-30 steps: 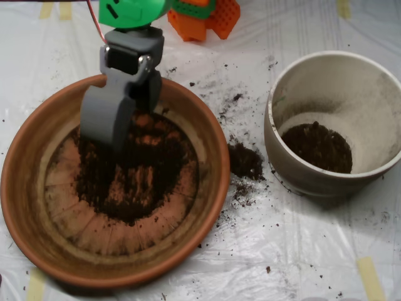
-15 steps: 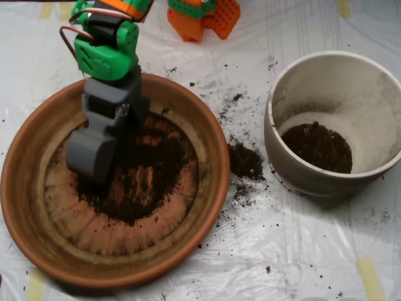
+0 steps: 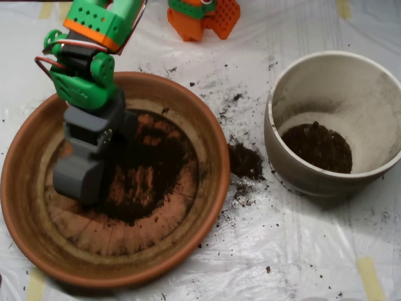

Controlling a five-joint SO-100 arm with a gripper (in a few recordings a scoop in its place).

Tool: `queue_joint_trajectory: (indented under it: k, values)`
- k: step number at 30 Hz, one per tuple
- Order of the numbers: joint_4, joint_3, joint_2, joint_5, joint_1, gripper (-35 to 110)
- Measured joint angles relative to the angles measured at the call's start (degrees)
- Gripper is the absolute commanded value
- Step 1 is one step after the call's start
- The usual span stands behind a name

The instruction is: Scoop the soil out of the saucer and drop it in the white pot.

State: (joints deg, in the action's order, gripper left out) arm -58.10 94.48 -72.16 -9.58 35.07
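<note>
Inside the saucer [image 3: 200, 135], scoop [image 3: 78, 179] points down-left.

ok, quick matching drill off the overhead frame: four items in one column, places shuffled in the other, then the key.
Items:
1. scoop
2. white pot
3. spilled soil clump
4. orange block

Places:
A. on the sheet between saucer and pot
B. top edge of the picture
C. left side of the saucer's base
D. right of the picture, soil at its bottom

Pairs: 1-C, 2-D, 3-A, 4-B
</note>
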Motion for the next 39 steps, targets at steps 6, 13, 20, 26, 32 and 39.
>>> queue_joint_trajectory:
  k: [6, 13, 20, 26, 32, 39]
  values:
    - [-5.45, -8.35, 5.71, -1.67, 0.0, 29]
    - [-5.1, -10.11, 5.45, -2.55, -0.09, 16]
    - [2.99, 2.11, -2.2, -2.9, 0.0, 9]
    - [10.55, 9.76, -6.86, -4.48, 0.0, 8]
    - [16.52, 14.59, -9.49, -7.38, -0.35, 5]
    - [21.88, 18.19, -11.78, -12.04, -1.76, -1]
